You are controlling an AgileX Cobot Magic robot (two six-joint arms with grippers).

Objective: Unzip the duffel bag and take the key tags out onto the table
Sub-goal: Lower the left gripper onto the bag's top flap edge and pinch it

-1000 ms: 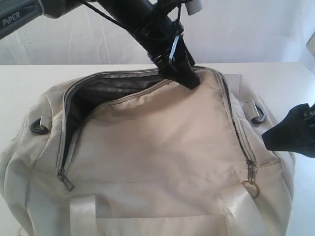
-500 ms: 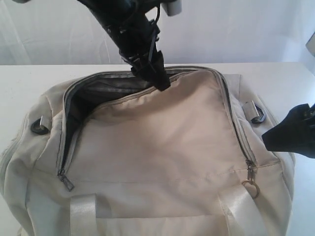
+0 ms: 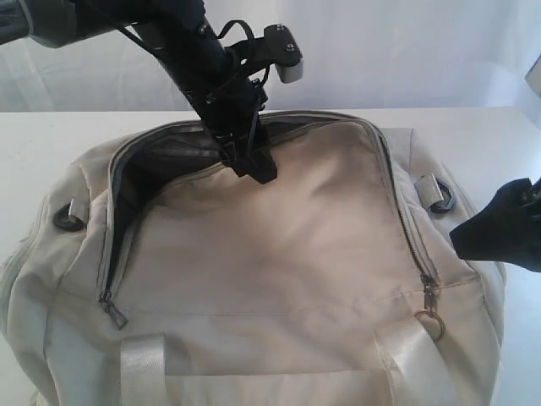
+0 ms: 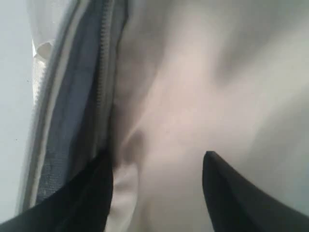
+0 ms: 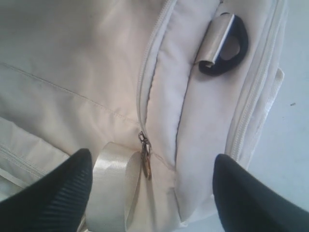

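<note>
Currently: zip parted, flap lift in hand.
My left gripper [image 4: 157, 159] has its jaws spread astride the flap [image 3: 287, 220] edge of the duffel bag [image 3: 76, 338]; the right gripper [image 5: 152, 154] is spread wide over the ring pull [image 5: 145, 163]. No key tags visible, likely beneath the flap: next, pinch and lift it.

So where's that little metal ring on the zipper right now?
In the exterior view the ring pull hangs at the zipper's end on the near right side of the duffel bag, right beside the top of the right-hand satin handle.
</note>
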